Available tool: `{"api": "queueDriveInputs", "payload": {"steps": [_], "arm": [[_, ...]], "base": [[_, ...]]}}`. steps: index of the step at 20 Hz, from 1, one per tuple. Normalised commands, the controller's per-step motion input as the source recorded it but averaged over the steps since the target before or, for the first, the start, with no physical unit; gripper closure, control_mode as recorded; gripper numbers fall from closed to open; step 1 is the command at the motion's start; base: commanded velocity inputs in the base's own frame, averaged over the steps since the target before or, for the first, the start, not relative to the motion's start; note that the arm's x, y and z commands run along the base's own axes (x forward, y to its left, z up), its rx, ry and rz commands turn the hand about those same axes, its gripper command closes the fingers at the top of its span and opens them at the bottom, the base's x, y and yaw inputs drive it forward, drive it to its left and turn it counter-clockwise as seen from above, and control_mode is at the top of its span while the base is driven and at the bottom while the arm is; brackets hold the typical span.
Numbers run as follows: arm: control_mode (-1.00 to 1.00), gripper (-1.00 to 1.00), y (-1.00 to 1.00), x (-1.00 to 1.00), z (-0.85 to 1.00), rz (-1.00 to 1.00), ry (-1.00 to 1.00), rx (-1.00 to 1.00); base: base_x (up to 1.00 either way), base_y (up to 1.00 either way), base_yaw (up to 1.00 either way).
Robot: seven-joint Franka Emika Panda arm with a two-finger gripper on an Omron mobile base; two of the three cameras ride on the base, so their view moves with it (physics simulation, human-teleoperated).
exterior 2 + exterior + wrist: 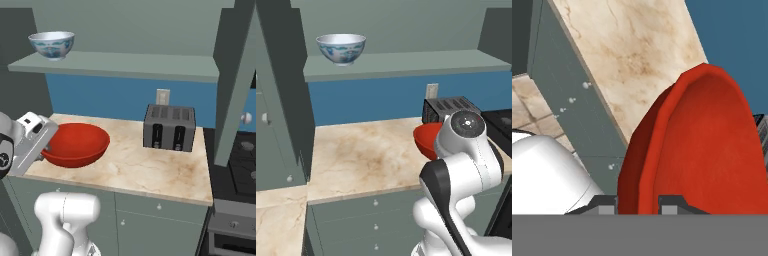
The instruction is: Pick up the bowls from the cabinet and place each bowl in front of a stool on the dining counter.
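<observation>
Two bowls show from the left base: the patterned bowl on the cabinet shelf, the red bowl behind the arm. Right base: the claw is clenched on its rim above the counter. Hand view: fingertips pinch that thin, glossy, likely slippery rim.

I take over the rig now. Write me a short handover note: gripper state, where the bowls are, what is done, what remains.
Gripper: shut on the red bowl, gripping its rim, held just above the marble worktop near the toaster.
Blue-patterned white bowl: on the cabinet shelf, untouched.
Done: red bowl is off the shelf.
Left: carry the red bowl to the dining counter, set it in front of a stool; then fetch and place the patterned bowl.
</observation>
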Motion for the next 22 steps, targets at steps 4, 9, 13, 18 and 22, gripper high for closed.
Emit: {"api": "queueDriveInputs", "payload": {"steps": [4,9,13,18,22], "arm": [[1.00,1.00,0.00,0.00,0.00,0.00,0.00,0.00],[1.00,1.00,0.00,0.00,0.00,0.00,0.00,0.00],[1.00,1.00,0.00,0.00,0.00,0.00,0.00,0.00],[1.00,1.00,0.00,0.00,0.00,0.00,0.00,0.00],[1.00,1.00,0.00,0.00,0.00,0.00,0.00,0.00]], "base": [[-0.61,0.00,0.00],[-0.53,-0.29,0.03],[-0.43,-0.51,0.19],[-0.52,-0.30,0.38],[-0.58,-0.01,0.52]]}}
